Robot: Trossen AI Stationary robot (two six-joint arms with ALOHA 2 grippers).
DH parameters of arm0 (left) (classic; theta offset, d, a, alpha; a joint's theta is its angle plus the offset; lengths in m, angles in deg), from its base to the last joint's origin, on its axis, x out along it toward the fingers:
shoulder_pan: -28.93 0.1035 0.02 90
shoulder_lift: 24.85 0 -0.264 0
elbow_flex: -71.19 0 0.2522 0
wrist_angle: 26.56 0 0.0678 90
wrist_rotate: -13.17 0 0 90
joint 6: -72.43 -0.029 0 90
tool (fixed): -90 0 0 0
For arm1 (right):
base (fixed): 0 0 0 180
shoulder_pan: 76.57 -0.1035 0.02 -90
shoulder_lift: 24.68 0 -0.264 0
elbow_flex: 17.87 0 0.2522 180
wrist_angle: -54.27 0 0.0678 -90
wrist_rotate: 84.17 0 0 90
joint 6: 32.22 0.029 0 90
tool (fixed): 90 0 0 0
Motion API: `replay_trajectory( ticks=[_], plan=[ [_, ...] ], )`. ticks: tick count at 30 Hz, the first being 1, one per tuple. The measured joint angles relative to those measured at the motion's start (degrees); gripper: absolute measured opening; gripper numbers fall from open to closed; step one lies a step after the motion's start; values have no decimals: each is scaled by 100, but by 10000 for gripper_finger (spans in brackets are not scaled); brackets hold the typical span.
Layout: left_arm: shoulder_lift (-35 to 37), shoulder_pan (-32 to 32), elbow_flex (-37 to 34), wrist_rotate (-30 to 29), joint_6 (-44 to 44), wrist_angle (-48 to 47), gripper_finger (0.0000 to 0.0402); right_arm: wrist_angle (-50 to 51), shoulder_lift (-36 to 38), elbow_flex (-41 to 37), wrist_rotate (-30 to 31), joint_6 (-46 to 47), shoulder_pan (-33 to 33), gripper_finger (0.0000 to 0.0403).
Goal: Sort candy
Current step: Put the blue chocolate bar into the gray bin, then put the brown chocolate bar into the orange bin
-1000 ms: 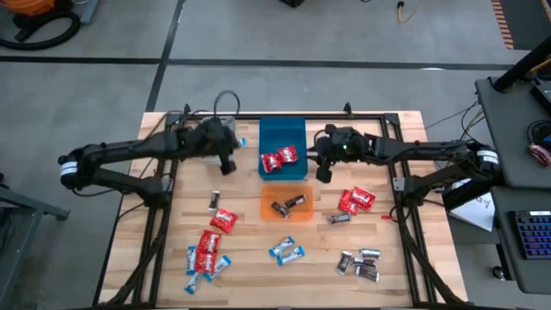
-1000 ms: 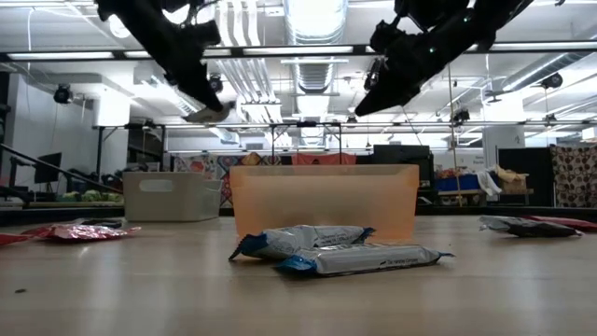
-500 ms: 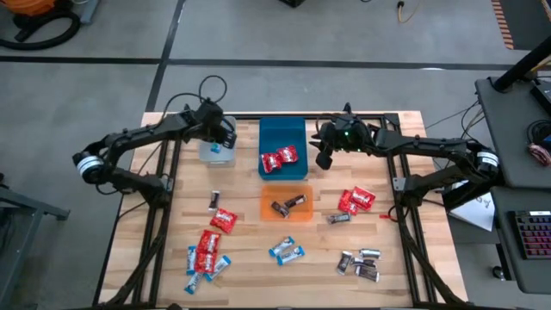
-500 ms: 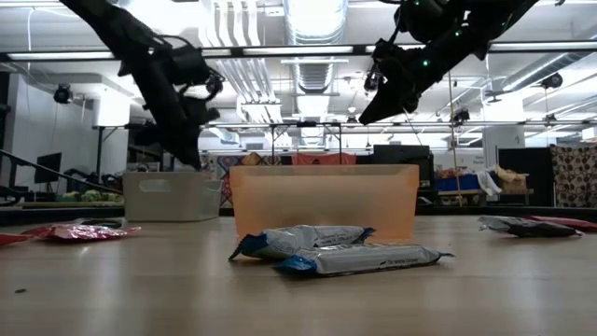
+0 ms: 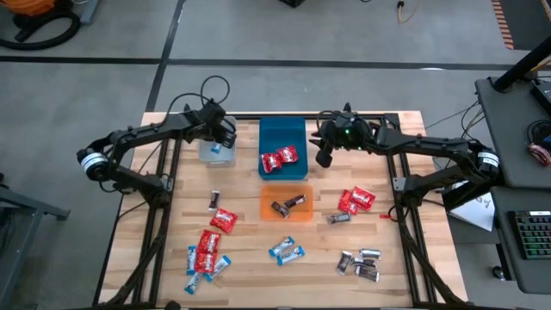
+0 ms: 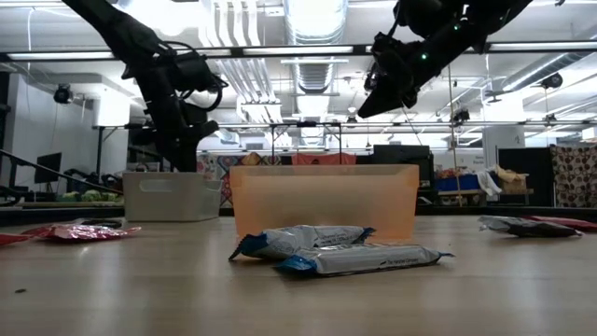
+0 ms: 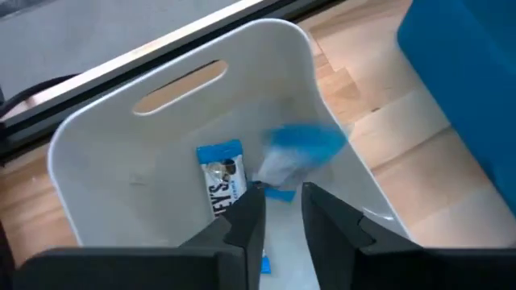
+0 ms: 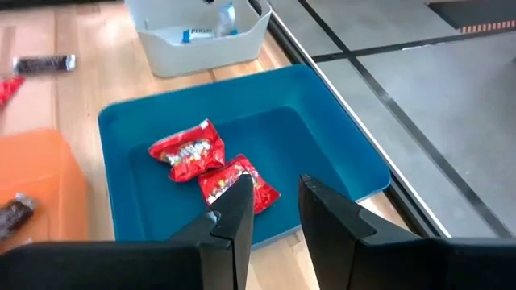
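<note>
Left claw (image 7: 280,211) parted above clear bin (image 7: 97,145), blurred blue-and-white candy (image 7: 294,153) loose, long axis unclear.

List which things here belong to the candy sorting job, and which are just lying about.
Job:
red candies
blue-and-white candies
dark candies
clear bin
blue bin
orange bin

Lying about:
keyboard
orange cable

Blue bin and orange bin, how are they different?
The blue bin holds red-wrapped candies; the orange bin holds dark brown-silver candies. In the high view the blue bin looks bigger than the orange bin. The blue bin sits toward the table's far edge, the orange bin just in front, nearer the middle. Both are open rectangular bins holding only a couple of candies.
</note>
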Motion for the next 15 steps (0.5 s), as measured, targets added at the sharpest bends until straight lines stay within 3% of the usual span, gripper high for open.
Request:
replay_trajectory(
  ticks=[6, 15],
  plan=[
    [55, -16, 178, 0, -326, -197, 102, 409, -2, 198, 0, 314, -2, 93],
    [885, -539, 386, 9, -901, -336, 109, 2351, -9, 816, -575, 2092, -199, 93]
  ],
)
